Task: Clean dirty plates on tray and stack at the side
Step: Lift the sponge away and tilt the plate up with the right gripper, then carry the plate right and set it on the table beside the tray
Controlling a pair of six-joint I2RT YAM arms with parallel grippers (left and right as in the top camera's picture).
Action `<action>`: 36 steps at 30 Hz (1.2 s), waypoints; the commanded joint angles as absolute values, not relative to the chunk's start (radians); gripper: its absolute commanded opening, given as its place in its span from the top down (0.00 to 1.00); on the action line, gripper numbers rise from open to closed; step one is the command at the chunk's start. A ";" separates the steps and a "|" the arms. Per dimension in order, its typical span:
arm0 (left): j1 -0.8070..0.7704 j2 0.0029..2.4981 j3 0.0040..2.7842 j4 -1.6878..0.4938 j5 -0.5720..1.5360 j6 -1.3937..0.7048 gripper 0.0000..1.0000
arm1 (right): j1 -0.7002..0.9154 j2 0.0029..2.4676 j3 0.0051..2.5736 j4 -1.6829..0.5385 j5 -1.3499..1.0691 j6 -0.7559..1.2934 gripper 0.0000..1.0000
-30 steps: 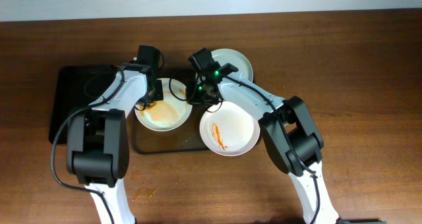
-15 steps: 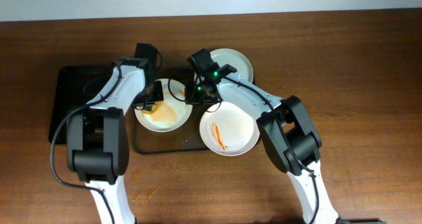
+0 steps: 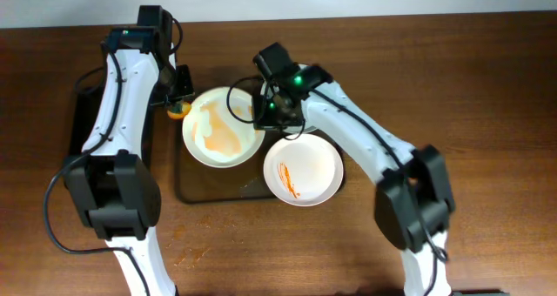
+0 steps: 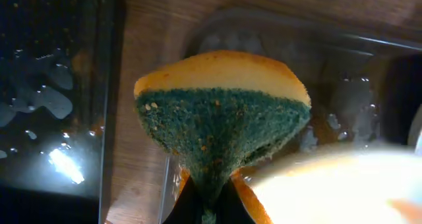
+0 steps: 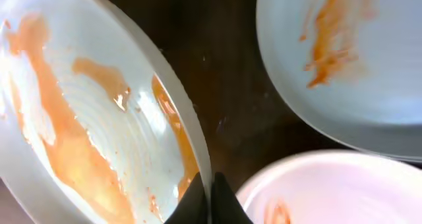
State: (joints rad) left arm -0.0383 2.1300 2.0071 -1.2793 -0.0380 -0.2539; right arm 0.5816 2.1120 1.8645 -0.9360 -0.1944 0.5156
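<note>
Right wrist view: right gripper (image 5: 210,196) is pinching the rim of the held plate (image 5: 99,118), one jaw on each side of the edge. The plate's face carries broad orange smears. From overhead it sits over the left half of the tray (image 3: 209,190) and looks tipped up. Whether its far edge rests on the tray cannot be told.

Left gripper (image 4: 206,201) is clamped on the sponge (image 4: 221,112), green scouring face to the camera, flecked orange. From overhead the sponge lies just beside the held plate's left rim; contact cannot be judged.

Further out, the second plate (image 3: 303,170) is at the tray's right end and bears a red-orange streak. The third plate (image 5: 343,53) shows only from the right wrist, sauce-streaked; overhead, the arm hides it. The black tray (image 3: 83,135) sits to the left on the tabletop (image 3: 487,113).

Progress, as judged: early.
- No plate reads clean, and no stack shows at the side.
- Wiping of the first plate looks in hand, not finished.
- Left to do: finish it, wipe the other two, and stack all three.
</note>
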 commanded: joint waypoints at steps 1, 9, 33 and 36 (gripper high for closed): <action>-0.040 2.124 2.024 -1.279 -0.017 -0.238 0.99 | 0.631 1.996 1.891 -0.999 0.132 0.501 0.96; -0.040 2.125 2.024 -1.266 -0.018 -0.238 0.99 | 0.779 1.975 1.891 -1.100 0.713 0.502 0.96; 0.052 2.133 1.997 -1.132 0.132 -0.239 0.99 | 1.075 1.975 1.891 -0.931 1.439 0.502 0.96; 0.052 2.133 1.997 -1.130 0.132 -0.239 1.00 | 1.073 1.975 1.891 -0.931 1.395 0.502 0.96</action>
